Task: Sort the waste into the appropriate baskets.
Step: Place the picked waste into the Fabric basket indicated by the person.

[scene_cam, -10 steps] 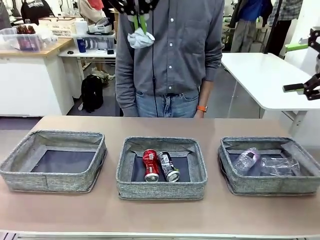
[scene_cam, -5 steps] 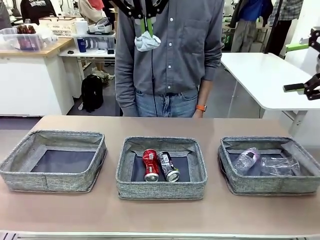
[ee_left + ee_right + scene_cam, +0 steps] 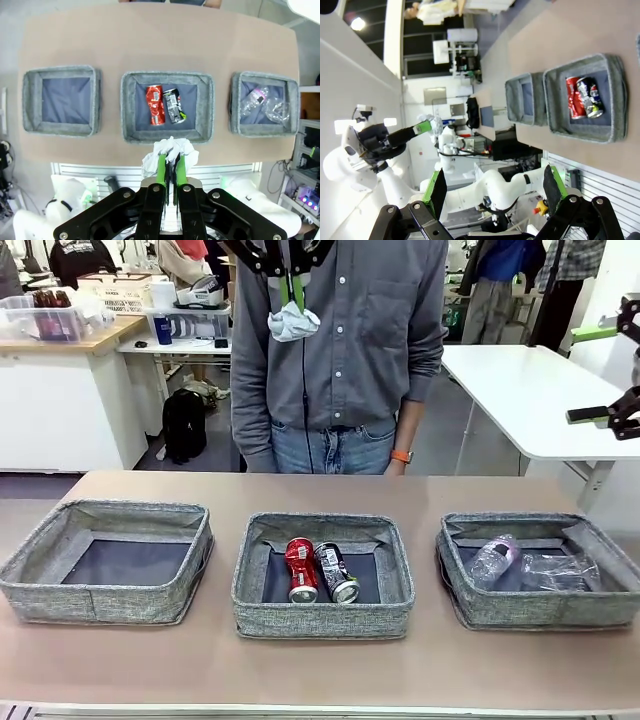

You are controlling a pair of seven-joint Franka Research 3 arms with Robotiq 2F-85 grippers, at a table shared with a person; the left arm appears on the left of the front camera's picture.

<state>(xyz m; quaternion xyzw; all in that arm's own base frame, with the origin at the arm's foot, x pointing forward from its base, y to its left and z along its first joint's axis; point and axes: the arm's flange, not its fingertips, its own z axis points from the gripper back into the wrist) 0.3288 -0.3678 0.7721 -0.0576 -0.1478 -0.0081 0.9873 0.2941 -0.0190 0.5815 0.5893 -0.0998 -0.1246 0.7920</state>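
Note:
High above the table's near side, my left gripper (image 3: 292,288) is shut on the small white paper wad (image 3: 293,322), in front of the person's chest. From the left wrist the wad (image 3: 170,150) bulges past the green fingers (image 3: 161,169), over the table's near edge in front of the middle basket (image 3: 167,136). A red can (image 3: 300,568) and a black-and-silver can (image 3: 337,572) lie in the middle basket (image 3: 320,620). Two clear bottles (image 3: 493,560) (image 3: 555,570) lie in the right basket (image 3: 540,612). The left basket (image 3: 100,605) holds nothing. My right gripper (image 3: 592,375) hangs open at the right edge, well above the table.
A person in a grey shirt (image 3: 340,350) stands at the far side, arms down. A white table (image 3: 520,390) stands beyond the right basket. In the right wrist view the open gripper (image 3: 495,189) faces sideways along the table, with the cans' basket (image 3: 615,95) at the right.
The left gripper with the wad has shifted slightly right, then held nearly still. The right gripper, baskets and person have not moved.

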